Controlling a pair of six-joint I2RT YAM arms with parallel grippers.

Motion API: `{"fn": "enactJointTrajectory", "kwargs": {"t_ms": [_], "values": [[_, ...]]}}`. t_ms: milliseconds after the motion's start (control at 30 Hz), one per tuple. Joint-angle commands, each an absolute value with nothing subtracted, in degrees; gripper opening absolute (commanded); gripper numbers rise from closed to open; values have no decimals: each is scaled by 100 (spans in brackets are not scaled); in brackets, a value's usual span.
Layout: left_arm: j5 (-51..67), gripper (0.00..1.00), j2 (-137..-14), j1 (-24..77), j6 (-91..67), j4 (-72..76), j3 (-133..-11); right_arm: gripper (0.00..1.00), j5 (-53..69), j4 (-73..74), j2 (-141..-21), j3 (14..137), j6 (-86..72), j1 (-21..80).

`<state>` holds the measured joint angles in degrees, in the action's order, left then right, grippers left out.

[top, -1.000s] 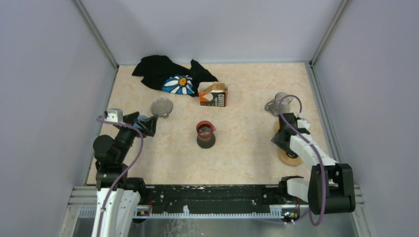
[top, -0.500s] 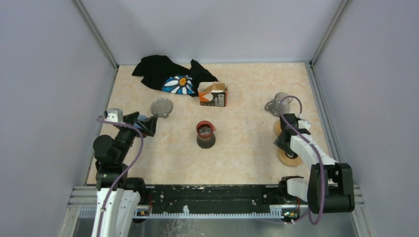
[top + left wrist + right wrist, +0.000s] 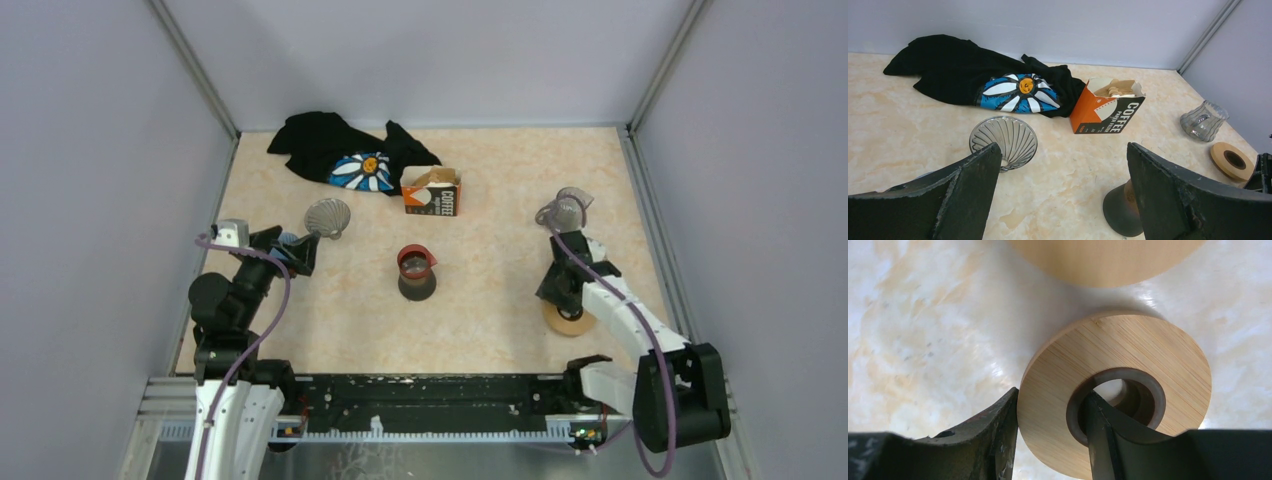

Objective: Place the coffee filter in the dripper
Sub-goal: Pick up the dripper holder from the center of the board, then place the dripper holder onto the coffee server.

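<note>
While left fingers (image 3: 964, 196) gape, right fingers (image 3: 994, 441) clamp a wooden ring (image 3: 1148, 365) (by its rim).

The top camera looked down over the whole worktop (image 3: 480, 300); the left wrist's faced low across it; the right wrist's hung close above a wooden ring (image 3: 1128, 355) that all three shared.

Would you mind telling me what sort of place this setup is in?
Probably a robotics lab test cell, not a kitchen: plain grey panel walls enclose a marble-patterned tabletop, with a coffee filter box and glass dripper laid out as props.
</note>
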<state>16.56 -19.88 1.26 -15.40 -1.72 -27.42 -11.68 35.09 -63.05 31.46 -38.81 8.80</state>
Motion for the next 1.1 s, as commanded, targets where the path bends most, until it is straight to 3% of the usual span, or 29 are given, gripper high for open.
{"fn": "enactJointTrajectory", "kwargs": {"t_ms": [0, 767, 1067], "values": [[1719, 99, -2013, 138, -1516, -22, -2855, 29, -1462, 3726, -6144, 3758, -3944, 1567], [1680, 99, -2012, 42, -1523, -74, -2879, 28, -1905, 4499, -7589, 6801, -2543, 3982], [1079, 99, -2055, -12, -1572, -344, -2952, 28, -1874, 4625, -8089, 7779, -2008, 4744]]}}
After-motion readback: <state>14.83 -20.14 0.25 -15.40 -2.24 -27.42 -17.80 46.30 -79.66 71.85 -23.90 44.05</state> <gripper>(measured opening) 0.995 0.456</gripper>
